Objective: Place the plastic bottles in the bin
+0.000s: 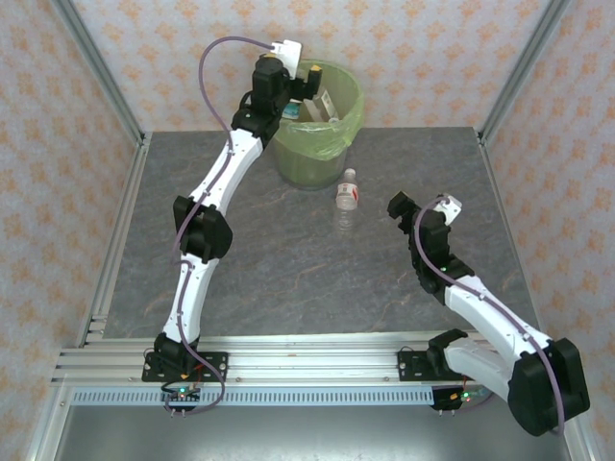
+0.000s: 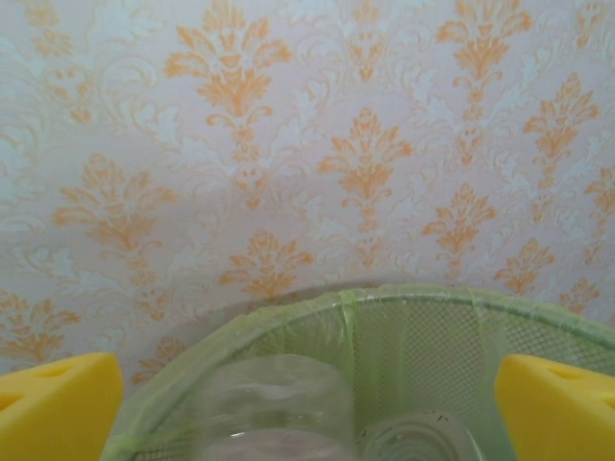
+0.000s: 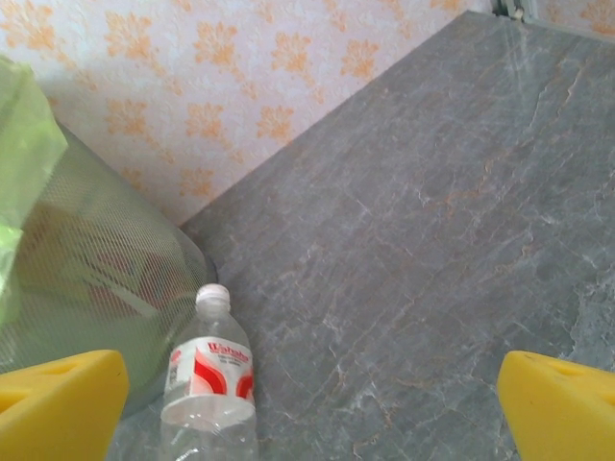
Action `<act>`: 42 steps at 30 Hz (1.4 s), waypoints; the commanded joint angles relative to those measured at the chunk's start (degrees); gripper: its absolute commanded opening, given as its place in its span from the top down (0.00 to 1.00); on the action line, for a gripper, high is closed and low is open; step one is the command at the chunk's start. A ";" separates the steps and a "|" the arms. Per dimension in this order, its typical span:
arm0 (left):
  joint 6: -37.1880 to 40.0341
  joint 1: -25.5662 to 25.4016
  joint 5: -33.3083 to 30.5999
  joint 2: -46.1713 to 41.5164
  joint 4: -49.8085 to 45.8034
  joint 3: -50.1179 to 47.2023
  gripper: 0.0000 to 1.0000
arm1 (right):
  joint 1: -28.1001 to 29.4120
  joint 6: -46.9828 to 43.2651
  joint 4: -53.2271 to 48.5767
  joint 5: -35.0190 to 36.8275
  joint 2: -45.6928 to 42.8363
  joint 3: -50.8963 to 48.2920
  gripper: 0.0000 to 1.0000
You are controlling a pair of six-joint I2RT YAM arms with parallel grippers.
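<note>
Your left jaws hang over the far-left rim of the bin [image 1: 348, 91], spread wide and holding nothing. In the left wrist view their yellow pads [image 2: 58, 408] sit at the two bottom corners, the bin's rim arches between them, and clear bottles [image 2: 279, 403] lie just below, inside the bin.

One bottle [image 1: 347, 195] is out on the tabletop [image 1: 269, 259], just in front of the bin and close to its wall. It seems to lie flat with its cap toward the bin, though the angle is poor. Your right jaws are also wide and empty, off to the bottle's right and apart from it. In the right wrist view the bottle shows low in the frame, nearer the pad at the left edge than the one at the right, and touches neither.

The tabletop is grey with a veined, stone-like pattern and is edged by aluminium rails. Pale walls [image 1: 432, 58] with an orange floral print close in three sides.

The bin is round, with a mesh wall under a translucent light green bag folded over its rim. The loose bottle is clear plastic with a white cap and a red-and-white label.
</note>
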 commanded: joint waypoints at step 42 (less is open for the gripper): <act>-39.59 2.17 -19.00 -62.19 -1.00 -77.17 0.00 | 6.65 -1.69 -4.49 -12.49 37.04 23.12 0.01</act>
